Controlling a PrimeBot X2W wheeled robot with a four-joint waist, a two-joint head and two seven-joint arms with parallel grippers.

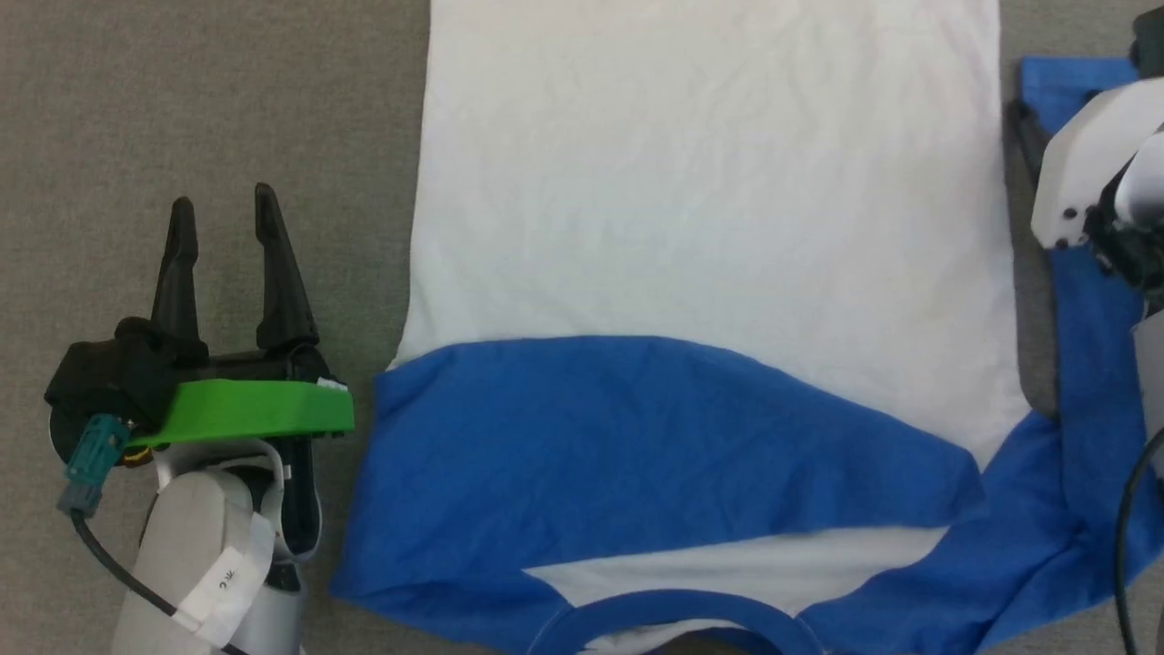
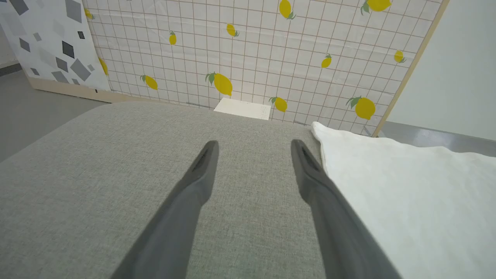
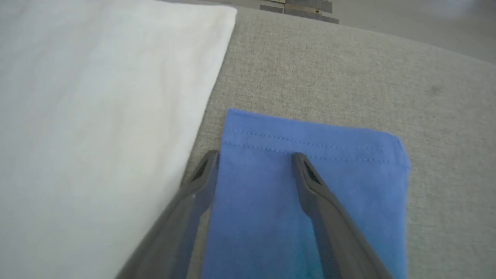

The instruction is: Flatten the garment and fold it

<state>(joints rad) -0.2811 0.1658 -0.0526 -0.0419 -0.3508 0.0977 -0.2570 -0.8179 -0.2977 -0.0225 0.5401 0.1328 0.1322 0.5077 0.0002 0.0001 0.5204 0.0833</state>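
Step in hand, as I am reading it: sleeve folds. The garment (image 1: 709, 182) is lying flat on the grey cushion (image 1: 182, 91), white body running toward 12 o'clock in the head view, neckband (image 1: 673, 605) sitting at 6 o'clock. One blue sleeve (image 1: 637, 437) is already lying folded across the chest, from 8 o'clock toward 4 o'clock. The other sleeve (image 3: 310, 193) is lying out straight along the body's edge at 3 o'clock, not yet folded.

Right gripper (image 3: 254, 157) is hanging low over that loose sleeve, fingers spread wide and pointing toward the cuff hem at 12 o'clock in its wrist view. One finger is lying over the blue cloth, the other along its inner edge beside the white body. Nothing is being pinched; whether the tips are touching the cloth I cannot tell.

Left gripper (image 1: 224, 200) is waiting at 9 o'clock in the head view, just beside the garment's edge, over bare cushion, fingers parted and holding nothing, pointing toward 12 o'clock.

Next move, in my judgement: pinching the loose sleeve near the cuff, taking one layer cleanly, and carrying it inward over the chest without dragging the body.
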